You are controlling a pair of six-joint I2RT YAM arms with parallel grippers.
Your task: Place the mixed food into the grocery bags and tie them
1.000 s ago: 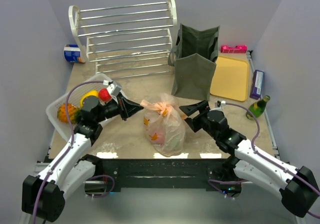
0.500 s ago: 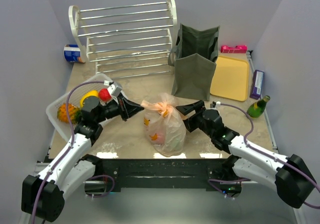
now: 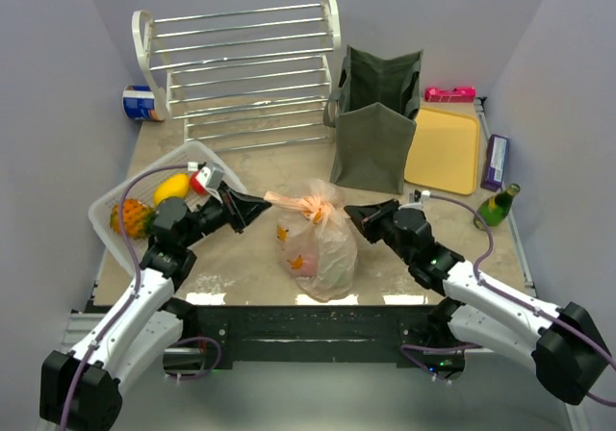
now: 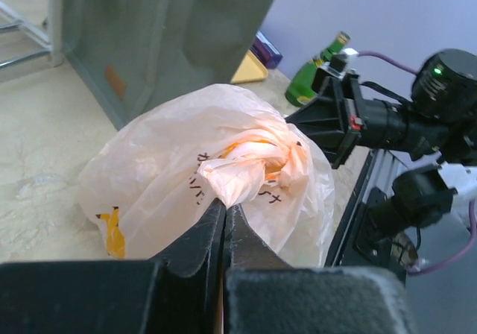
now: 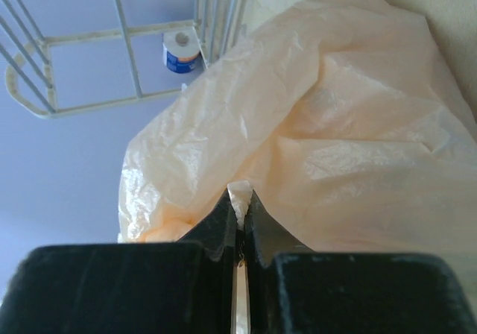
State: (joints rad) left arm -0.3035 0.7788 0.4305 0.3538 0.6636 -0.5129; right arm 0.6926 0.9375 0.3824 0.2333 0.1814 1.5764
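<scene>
**Beige tabletop: two grippers drawing on one knot**

Pale walls are enclosing the beige table point(image 3: 260, 258), where the peach plastic bag point(image 3: 320, 243) is sitting in the middle, between the two arms. The left gripper point(image 3: 264, 203) is clamping shut on a twisted handle tail at the knot point(image 4: 250, 162). The right gripper point(image 3: 352, 215) is pinching a sliver of film on the bag's opposite side, jaws together.

As I judge it, three things are threatening: the thin film tearing under opposing pulls, the small pinch slipping free, or the bag tipping over.

Counting:
- two bags, the peach one and one olive tote point(image 3: 373, 128) standing behind it
- three fruits point(image 3: 171, 187) lying in one white basket point(image 3: 195, 146)
- one green bottle point(image 3: 497, 206) at right
</scene>
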